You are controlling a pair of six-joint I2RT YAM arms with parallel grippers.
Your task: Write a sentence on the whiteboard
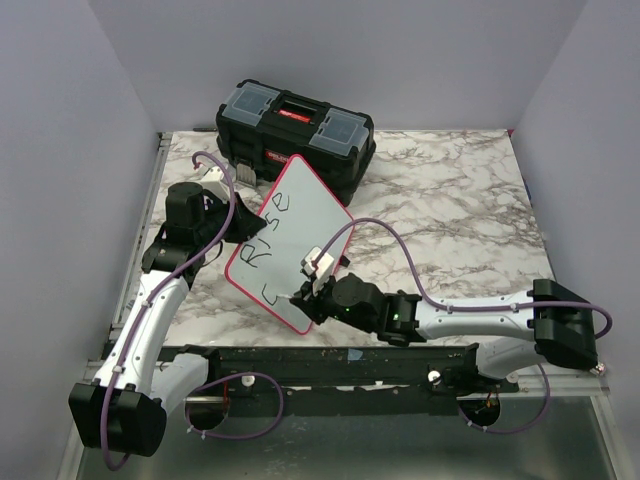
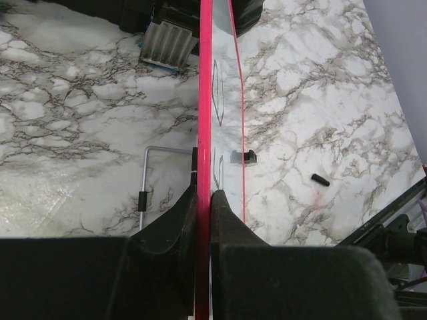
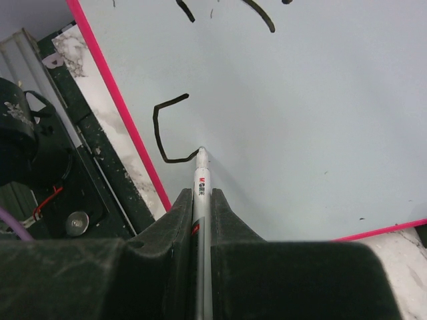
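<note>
The whiteboard [image 1: 310, 215], white with a pink rim, is held tilted above the table's middle. My left gripper [image 1: 243, 222] is shut on its left edge; in the left wrist view the board's rim [image 2: 205, 100] runs edge-on between the jaws of the left gripper [image 2: 203, 197]. My right gripper [image 1: 312, 288] is shut on a silver marker pen [image 3: 202, 183], its tip touching the board's face. The sentence [image 1: 270, 225] reads "Rise", with a lone "C" [image 3: 163, 130] below it. The pen tip sits at the end of that C's lower stroke.
A black toolbox [image 1: 295, 125] stands at the back behind the board. A small black cap [image 2: 320, 179] and a black clip [image 2: 243, 157] lie on the marble table. A bent metal rod [image 2: 143, 180] lies left of the board. A black rail [image 1: 320, 365] crosses the near edge.
</note>
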